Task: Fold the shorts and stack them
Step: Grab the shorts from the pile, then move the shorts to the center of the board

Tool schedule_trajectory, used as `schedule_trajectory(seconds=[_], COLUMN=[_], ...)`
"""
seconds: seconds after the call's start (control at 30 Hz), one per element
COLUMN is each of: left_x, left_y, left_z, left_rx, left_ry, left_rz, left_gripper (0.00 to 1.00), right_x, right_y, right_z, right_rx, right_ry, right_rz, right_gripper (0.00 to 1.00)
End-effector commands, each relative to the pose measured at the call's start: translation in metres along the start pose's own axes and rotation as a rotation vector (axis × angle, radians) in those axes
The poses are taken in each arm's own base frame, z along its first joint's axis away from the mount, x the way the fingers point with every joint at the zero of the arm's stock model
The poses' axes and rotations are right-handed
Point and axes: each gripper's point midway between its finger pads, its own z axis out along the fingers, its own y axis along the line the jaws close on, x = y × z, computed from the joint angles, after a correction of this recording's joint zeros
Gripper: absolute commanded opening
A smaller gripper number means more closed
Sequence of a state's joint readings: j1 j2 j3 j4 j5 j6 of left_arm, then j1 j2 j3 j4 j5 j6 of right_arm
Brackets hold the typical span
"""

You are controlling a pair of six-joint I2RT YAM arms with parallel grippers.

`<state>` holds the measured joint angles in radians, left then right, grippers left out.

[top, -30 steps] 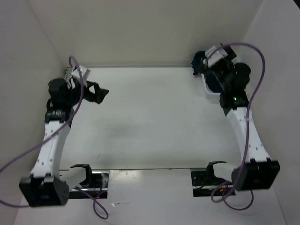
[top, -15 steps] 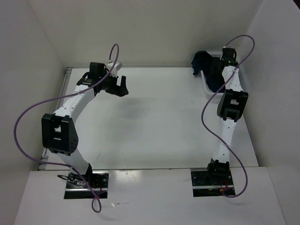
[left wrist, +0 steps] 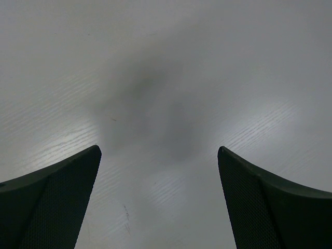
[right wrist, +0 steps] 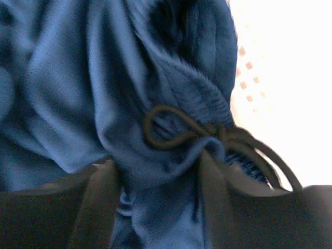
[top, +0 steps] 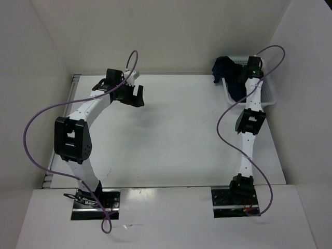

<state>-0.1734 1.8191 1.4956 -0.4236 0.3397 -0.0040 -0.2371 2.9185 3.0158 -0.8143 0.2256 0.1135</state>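
Shorts (right wrist: pixel 129 104) bunched within right pincer (right wrist: pixel 158 207); left pincer (left wrist: pixel 158 155) nudged slightly rightward.

1 pair of navy shorts (right wrist: pixel 78 78). 1 white mesh basket (top: pixel 267 94). 1 drawstring bow (right wrist: pixel 176 129). 2 arms: left arm (top: pixel 78 114), right arm (top: pixel 248 140). 2 grippers: left gripper (left wrist: pixel 158 150), right gripper (right wrist: pixel 155 166). 2 purple cables: left cable (top: pixel 24 140), right cable (top: pixel 218 127). 1 table (top: pixel 171 140).

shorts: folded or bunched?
Bunched, not folded. The shorts sit crumpled in the white mesh basket, part draped over its rim; the right wrist view shows creased fabric and a looped drawstring.
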Motion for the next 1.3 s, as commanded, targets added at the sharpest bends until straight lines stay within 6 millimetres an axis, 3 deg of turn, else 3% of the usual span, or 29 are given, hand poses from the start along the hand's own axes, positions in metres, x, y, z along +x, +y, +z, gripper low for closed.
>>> schedule_trajectory(seconds=[0.0, 0.03, 0.07, 0.13, 0.23, 0.3, 0.33, 0.4, 0.43, 0.5, 0.53, 0.6, 0.63, 0.7, 0.73, 0.77, 0.8, 0.83, 0.87, 0.9, 0.97, 1.0, 1.03, 1.1, 1.13, 1.17, 1.27], left_x=[-0.017, -0.012, -0.012, -0.014, -0.027, -0.030, -0.033, -0.039, -0.047, -0.053, -0.051, -0.058, -0.050, -0.051, -0.049, -0.043, -0.038, -0.035, -0.036, -0.024, -0.017, -0.012, -0.001, 0.007, 0.011, 0.016, 0.018], left_y=[-0.005, -0.004, -0.006, -0.007, -0.013, -0.016, -0.018, -0.022, -0.025, -0.030, -0.031, -0.040, -0.041, -0.050, -0.052, -0.057, -0.061, -0.063, -0.070, -0.070, -0.078, -0.082, -0.084, -0.087, -0.090, -0.087, -0.083], left_z=[-0.003, 0.000, 0.000, 0.000, -0.013, -0.022, -0.027, -0.041, -0.047, -0.066, -0.070, -0.092, -0.094, -0.118, -0.123, -0.135, -0.141, -0.146, -0.163, -0.162, -0.182, -0.186, -0.192, -0.196, -0.203, -0.202, -0.209], left_rx=[0.011, 0.013, 0.022, 0.030, 0.037, 0.035, 0.034, 0.032, 0.030, 0.017, 0.017, 0.013, 0.013, 0.009, 0.008, 0.006, 0.015, 0.013, 0.010, 0.010, 0.007, 0.015, 0.015, 0.014, 0.013, 0.005, -0.009], left_ry=[-0.039, -0.022, -0.023, -0.032, -0.075, -0.096, -0.109, -0.142, -0.171, -0.215, -0.225, -0.277, -0.275, -0.327, -0.344, -0.370, -0.376, -0.394, -0.440, -0.435, -0.482, -0.487, -0.499, -0.509, -0.523, -0.518, -0.542], left_rz=[0.024, 0.017, 0.017, 0.021, 0.038, 0.047, 0.052, 0.065, 0.077, 0.094, 0.098, 0.119, 0.118, 0.139, 0.146, 0.157, 0.161, 0.168, 0.187, 0.185, 0.204, 0.208, 0.213, 0.217, 0.223, 0.216, 0.216], left_gripper=[1.00, 1.00, 1.00, 1.00, 1.00, 1.00, 1.00, 1.00, 1.00, 1.00, 1.00, 1.00, 1.00, 1.00, 1.00, 1.00, 1.00, 1.00, 1.00, 1.00, 1.00, 1.00, 1.00, 1.00, 1.00, 1.00, 1.00], right_x=[0.043, 0.047, 0.047, 0.023, -0.017, -0.039, -0.062, -0.085, -0.106, -0.125, -0.149, -0.159, -0.175, -0.187, -0.201, -0.206, -0.202, -0.207, -0.203, -0.185, -0.167, -0.151, -0.126, -0.099, -0.087, -0.067, -0.037], right_y=[-0.010, -0.001, 0.000, 0.009, 0.030, 0.036, 0.031, 0.035, 0.031, 0.032, 0.027, 0.028, 0.026, 0.030, 0.025, 0.028, 0.047, 0.044, 0.054, 0.091, 0.108, 0.126, 0.157, 0.169, 0.175, 0.180, 0.199], right_z=[-0.003, -0.005, -0.006, -0.022, -0.057, -0.077, -0.098, -0.125, -0.153, -0.186, -0.220, -0.256, -0.295, -0.338, -0.384, -0.409, -0.438, -0.488, -0.515, -0.553, -0.619, -0.633, -0.660, -0.658, -0.653, -0.638, -0.623], right_rx=[-0.009, -0.032, -0.041, -0.060, -0.081, -0.056, -0.047, -0.036, -0.047, -0.066, -0.082, -0.121, -0.144, -0.191, -0.219, -0.243, -0.299, -0.333, -0.379, -0.488, -0.611, -0.674, -0.857, -0.936, -0.961, -0.961, -1.026], right_ry=[0.159, 0.173, 0.174, 0.122, 0.027, -0.032, -0.082, -0.140, -0.184, -0.228, -0.290, -0.311, -0.366, -0.421, -0.493, -0.529, -0.549, -0.623, -0.645, -0.653, -0.710, -0.695, -0.674, -0.585, -0.540, -0.463, -0.346], right_rz=[0.019, 0.012, 0.013, 0.013, 0.005, 0.012, 0.034, 0.053, 0.082, 0.103, 0.131, 0.130, 0.141, 0.146, 0.150, 0.142, 0.114, 0.093, 0.065, 0.007, -0.052, -0.115, -0.237, -0.332, -0.363, -0.404, -0.440], right_gripper=[0.52, 0.32, 0.20, 0.00, 0.00, 0.00, 0.00, 0.00, 0.00, 0.00, 0.00, 0.00, 0.00, 0.00, 0.00, 0.00, 0.00, 0.00, 0.00, 0.00, 0.00, 0.00, 0.00, 0.00, 0.06, 0.06, 0.03])
